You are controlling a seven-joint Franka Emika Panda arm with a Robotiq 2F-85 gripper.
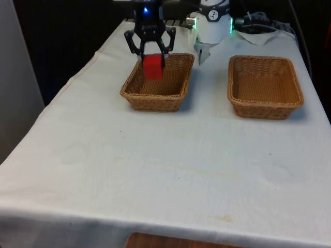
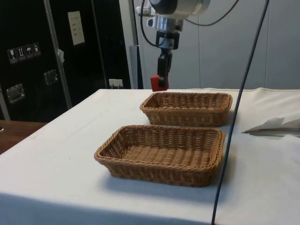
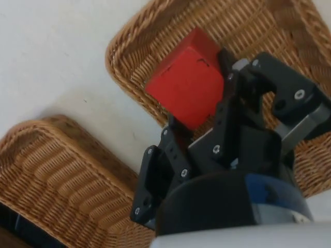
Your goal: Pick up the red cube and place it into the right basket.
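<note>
The claw (image 1: 152,53) is clamped on the red cube (image 1: 153,66), which hangs in the air in the upper middle of the front view, above the near part of the basket on the front view's left (image 1: 158,82). In the side view the red cube (image 2: 158,82) sits at the upper middle of the frame, past the farther basket (image 2: 187,108) and above its rim line. So the pickup looks done; what seems left is the lowering and the release. The cube is not yet inside any basket.

The other basket (image 1: 265,87), at the right of the front view, holds nothing that I can see. It is well apart from the claw.

From the wrist, the red cube (image 3: 187,84) shows over a basket's corner rim (image 3: 129,77), with bare counter (image 3: 57,57) beside it. Both fingers show beside the cube there. The arm's upper part is cut off at the top edge in both fixed views, and the cube's underside is hard to make out.
</note>
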